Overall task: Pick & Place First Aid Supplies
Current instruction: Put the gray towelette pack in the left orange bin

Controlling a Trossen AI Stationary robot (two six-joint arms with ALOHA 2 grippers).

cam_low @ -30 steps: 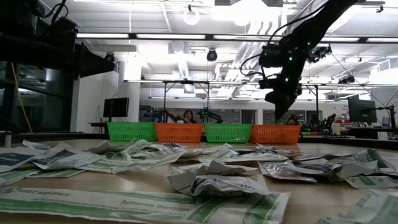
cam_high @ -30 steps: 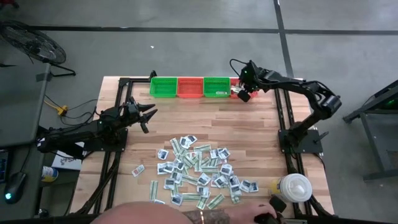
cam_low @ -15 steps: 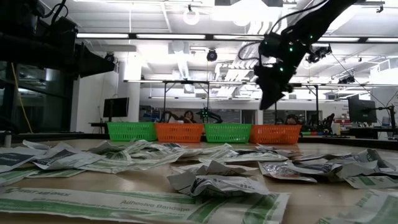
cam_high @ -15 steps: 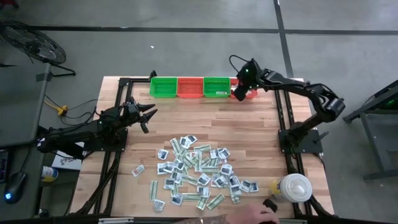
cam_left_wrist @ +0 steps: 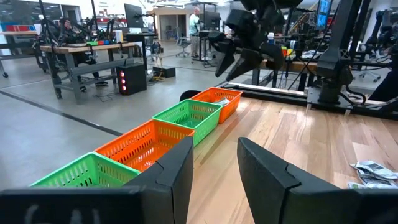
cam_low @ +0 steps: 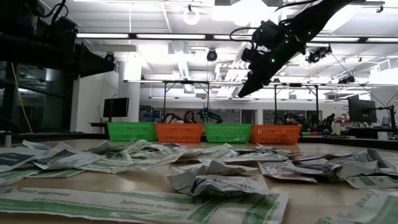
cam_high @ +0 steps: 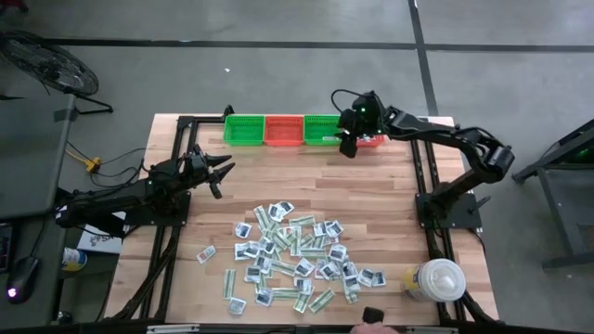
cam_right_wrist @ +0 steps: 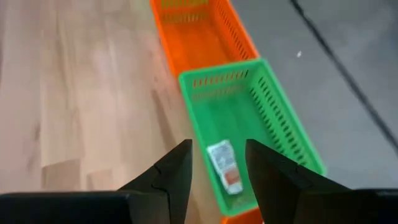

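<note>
- Right gripper: I see it raised above the far row of baskets, over the green plastic mesh basket that sits third from the left; in the low view it hangs well clear of the basket rims. Fingers spread apart with nothing between them.
- Small white packet with a red mark: lies flat on the floor of that green basket, directly below the right gripper and seen through the gap between its fingers.
- Orange plastic mesh basket: touching the green one, just beyond the right gripper in its wrist view. I cannot see anything in it.
- Left gripper: waiting over bare wood on the left side of the table, well apart from the right gripper and nearer to me than the basket row. Fingers spread, holding nothing.
- Row of four baskets, green, orange, green, orange: set side by side along the far table edge, ahead of the left gripper.
- First aid supplies, a loose heap of small flat white-and-grey square packets and narrow pale-green strips: lying on the near half of the wooden table, well apart from both grippers, between them and the near edge.
- Large white round lidded container: stands at the near right corner, beside the heap, far from the right gripper.
</note>
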